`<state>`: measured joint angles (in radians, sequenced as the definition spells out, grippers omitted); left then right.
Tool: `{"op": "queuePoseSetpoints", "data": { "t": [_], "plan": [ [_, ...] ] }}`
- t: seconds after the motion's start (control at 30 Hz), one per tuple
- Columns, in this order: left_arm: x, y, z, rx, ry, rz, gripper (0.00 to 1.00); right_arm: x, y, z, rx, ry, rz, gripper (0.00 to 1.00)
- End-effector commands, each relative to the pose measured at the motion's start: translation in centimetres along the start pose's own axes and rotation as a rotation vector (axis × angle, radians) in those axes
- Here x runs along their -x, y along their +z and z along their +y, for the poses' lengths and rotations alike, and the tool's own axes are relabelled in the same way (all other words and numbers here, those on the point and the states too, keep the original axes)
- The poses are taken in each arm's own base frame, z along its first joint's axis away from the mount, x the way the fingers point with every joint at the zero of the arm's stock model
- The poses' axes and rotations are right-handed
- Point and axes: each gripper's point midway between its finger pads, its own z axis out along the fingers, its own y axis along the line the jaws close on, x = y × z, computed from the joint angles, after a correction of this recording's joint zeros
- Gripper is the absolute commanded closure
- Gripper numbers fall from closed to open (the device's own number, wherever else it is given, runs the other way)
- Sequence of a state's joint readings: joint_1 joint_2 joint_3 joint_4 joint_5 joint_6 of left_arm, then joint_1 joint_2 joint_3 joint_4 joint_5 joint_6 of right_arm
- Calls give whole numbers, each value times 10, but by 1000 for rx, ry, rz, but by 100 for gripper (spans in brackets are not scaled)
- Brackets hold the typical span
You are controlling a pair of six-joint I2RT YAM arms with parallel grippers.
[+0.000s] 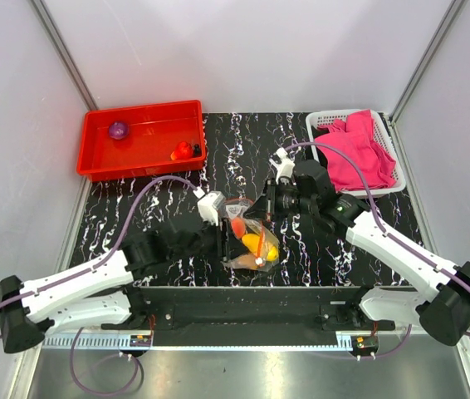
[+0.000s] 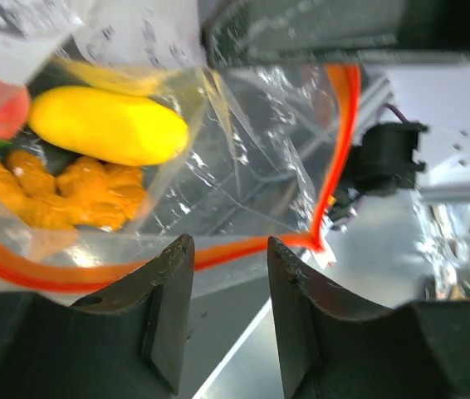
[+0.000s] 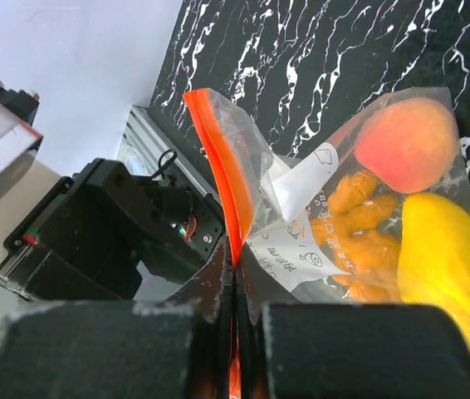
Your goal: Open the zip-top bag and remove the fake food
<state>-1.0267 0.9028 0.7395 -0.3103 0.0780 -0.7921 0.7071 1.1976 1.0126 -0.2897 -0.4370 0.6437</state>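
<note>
The clear zip-top bag [image 1: 252, 239] hangs between both grippers over the marbled table. It holds fake food: a yellow fruit [image 2: 106, 125], an orange cluster [image 2: 69, 191] and a peach-like ball [image 3: 405, 143]. My right gripper [image 3: 235, 266] is shut on the orange-red zip strip [image 3: 218, 158] at one side of the mouth. My left gripper [image 2: 231, 249] stands open, its fingertips right at the other stretch of the zip strip [image 2: 218, 256], which runs across the gap at the tips. A purple piece [image 1: 118, 130] and a red piece [image 1: 183, 150] lie in the red tray [image 1: 94, 162].
A white basket [image 1: 318, 125] with a pink cloth [image 1: 359, 150] stands at the back right. The red tray is at the back left. Both arms crowd the table's middle near its front edge, where a metal rail [image 1: 243, 342] runs.
</note>
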Motion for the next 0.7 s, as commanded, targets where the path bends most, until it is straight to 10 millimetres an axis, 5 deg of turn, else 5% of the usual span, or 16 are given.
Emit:
{"op": "queuePoseSetpoints", "data": {
  "t": [0.0,0.27,0.67],
  "plan": [
    [45,5,-1,111,-66,-200,56,8,-8,24,96,6,-56,100],
    [58,14,12,189,-188,-298,54,6,-6,35,167,57,-88,100],
    [15,46,50,283,-345,-222,54,5,-2,34,162,147,-228,100]
  ]
}}
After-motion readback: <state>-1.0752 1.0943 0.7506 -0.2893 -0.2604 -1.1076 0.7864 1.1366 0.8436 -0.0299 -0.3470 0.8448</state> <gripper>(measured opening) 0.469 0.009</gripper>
